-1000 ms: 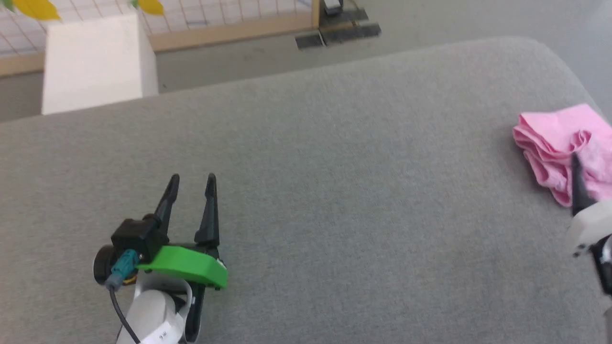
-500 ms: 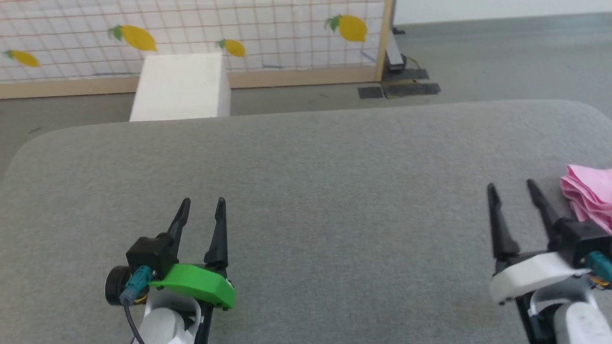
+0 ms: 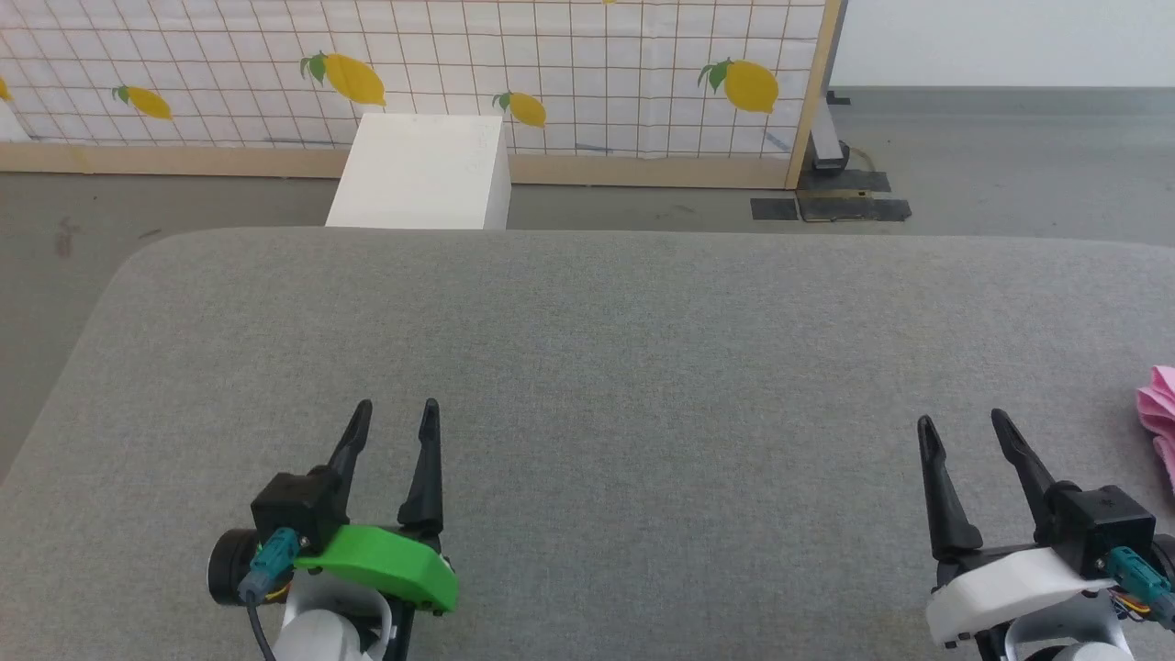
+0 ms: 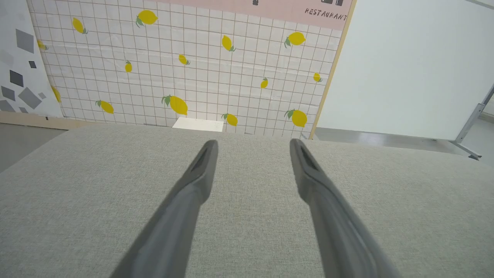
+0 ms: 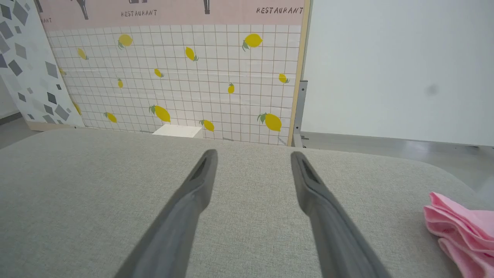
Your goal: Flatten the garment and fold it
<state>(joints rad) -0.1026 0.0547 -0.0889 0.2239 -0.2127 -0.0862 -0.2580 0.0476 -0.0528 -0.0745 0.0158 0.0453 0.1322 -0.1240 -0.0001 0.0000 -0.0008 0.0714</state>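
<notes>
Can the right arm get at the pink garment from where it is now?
Probably yes. The garment lies bunched on the grey surface to the right of the open right end effector, with nothing between them. It runs off the head view's edge, so its full extent is unclear.

The desk (image 3: 624, 367) is a broad pad covered in grey woven fabric, its far edge running across the middle of the head view and curving into a rounded corner at the upper left. A pink garment (image 3: 1158, 418) lies on it, bunched in soft folds, at the frame's right edge, cut off by the border.
</notes>
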